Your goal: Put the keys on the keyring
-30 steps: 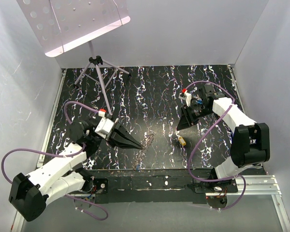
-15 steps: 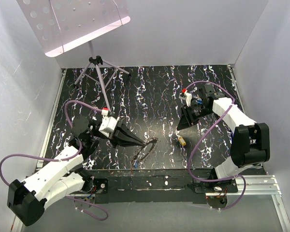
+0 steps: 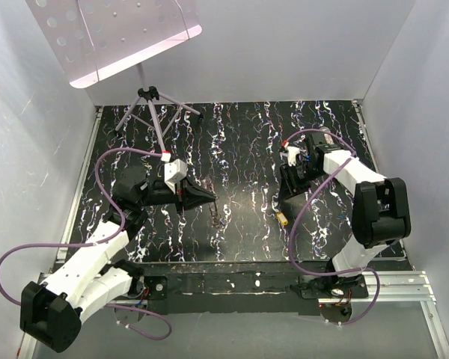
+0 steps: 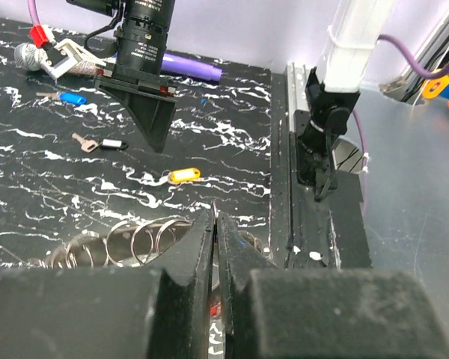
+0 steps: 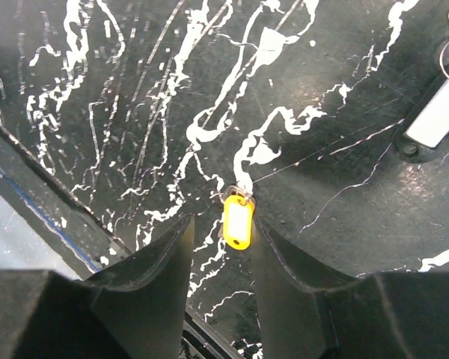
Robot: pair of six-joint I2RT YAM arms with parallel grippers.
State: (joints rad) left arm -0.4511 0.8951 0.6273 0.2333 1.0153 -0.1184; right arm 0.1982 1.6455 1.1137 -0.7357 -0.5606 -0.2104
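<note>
My left gripper [image 3: 210, 198] [image 4: 215, 222] is shut on the keyring [image 3: 214, 215], a chain of metal rings [image 4: 127, 238] that hangs from its tips above the mat. A bit of red shows low between its fingers. A yellow-tagged key [image 3: 282, 219] [image 4: 184, 176] [image 5: 237, 221] lies on the mat. My right gripper [image 3: 287, 185] [image 5: 223, 223] hovers open above it, and the wrist view shows the tag between the two fingers. A black-tagged key [image 4: 105, 143] [image 5: 434, 120] and a blue key [image 4: 69, 97] lie farther back.
A purple marker [image 4: 183, 69] lies near the right edge of the mat. A tripod stand [image 3: 154, 105] with a perforated panel stands at the back left. The mat's near edge meets a metal rail [image 4: 290, 149] by the right arm's base [image 4: 322, 134].
The left gripper has come down and moved towards the back, carrying the keyring. The right gripper has shifted slightly towards the back.
</note>
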